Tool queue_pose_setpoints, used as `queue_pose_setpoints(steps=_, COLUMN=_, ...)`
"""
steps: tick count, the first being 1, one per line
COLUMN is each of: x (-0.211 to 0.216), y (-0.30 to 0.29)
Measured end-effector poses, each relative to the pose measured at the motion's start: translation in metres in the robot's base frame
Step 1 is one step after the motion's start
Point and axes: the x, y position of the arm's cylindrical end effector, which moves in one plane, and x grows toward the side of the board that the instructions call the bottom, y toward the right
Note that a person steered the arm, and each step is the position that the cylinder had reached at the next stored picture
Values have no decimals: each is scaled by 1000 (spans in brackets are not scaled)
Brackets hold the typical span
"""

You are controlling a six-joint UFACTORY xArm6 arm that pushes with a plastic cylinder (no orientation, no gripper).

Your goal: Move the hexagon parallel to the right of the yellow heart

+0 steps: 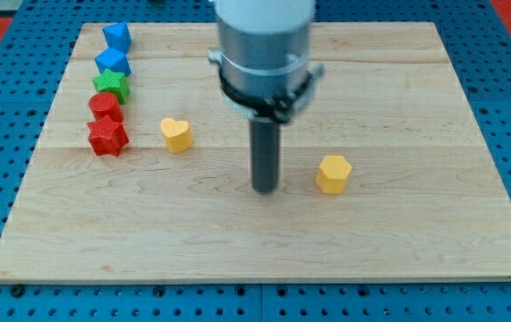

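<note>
Board (398, 80) first: wooden, flat, no containers on it, with the yellow heart (176, 134) left of centre and five blocks set in a line at the view's left. You have no claw; my tip (264, 188) holds nothing, just left of the yellow hexagon (334, 173), apart. Hexagon looks light, rigid, likely slippery, so push a flat face squarely.

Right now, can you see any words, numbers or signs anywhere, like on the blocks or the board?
None: no words, numbers or signs can be read in this view.
The yellow hexagon, yellow heart and the red, green and blue blocks at the view's left are plain.
The wooden board shows only grain.
My tip, left of the hexagon, is bare and dark.
</note>
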Motion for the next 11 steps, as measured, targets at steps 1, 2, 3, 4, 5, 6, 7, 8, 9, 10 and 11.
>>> queue_pose_setpoints(steps=1, x=6, y=94)
queue_pose_setpoints(steps=2, x=-31, y=110)
queue_pose_setpoints(steps=3, x=-51, y=52)
queue_pose_setpoints(steps=4, x=-19, y=96)
queue_pose_setpoints(steps=5, x=4, y=27)
queue_pose_setpoints(steps=6, x=-45, y=-22)
queue_pose_setpoints(steps=7, x=-57, y=-25)
queue_pose_setpoints(steps=8, x=-27, y=27)
queue_pose_setpoints(steps=9, x=-38, y=42)
queue_pose_setpoints(steps=10, x=-65, y=42)
queue_pose_setpoints(steps=11, x=-68, y=108)
